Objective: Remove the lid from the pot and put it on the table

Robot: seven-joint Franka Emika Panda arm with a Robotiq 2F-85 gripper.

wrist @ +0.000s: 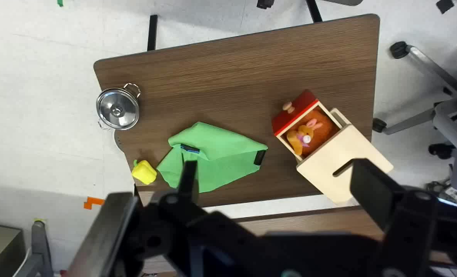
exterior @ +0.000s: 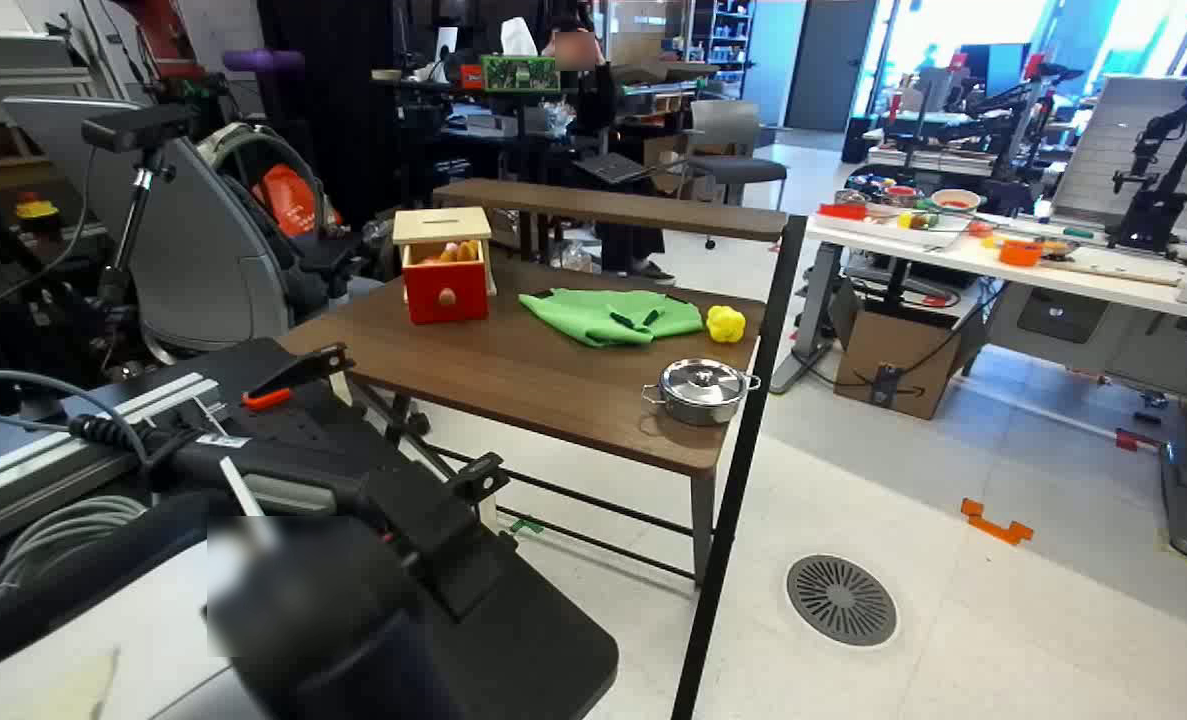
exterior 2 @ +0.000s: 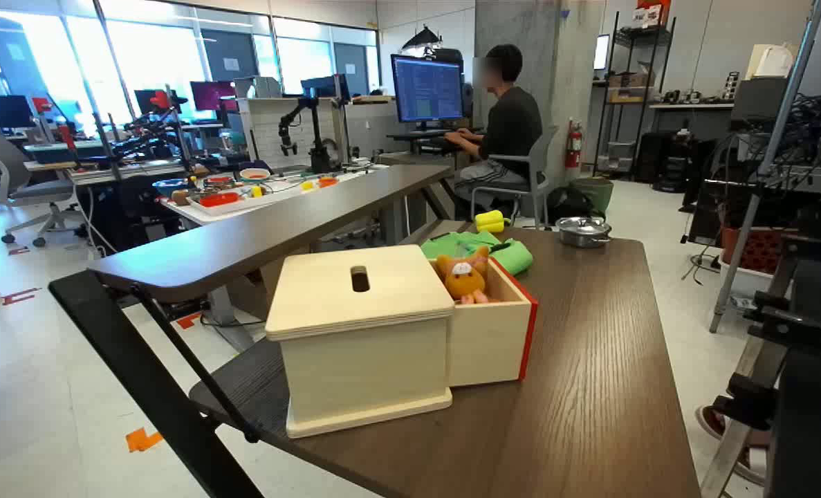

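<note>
A shiny silver lid, round with a central knob, covers the two-handled metal pot near a corner of the brown worktop. The end effector has its jaws parted wide.

Glossy metal lid, pot — wood-grained table

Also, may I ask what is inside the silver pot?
The lid sits on the pot in all three views. Its top and the pot's outside can be seen; the inside is covered, so I cannot tell whether it holds anything.
</note>
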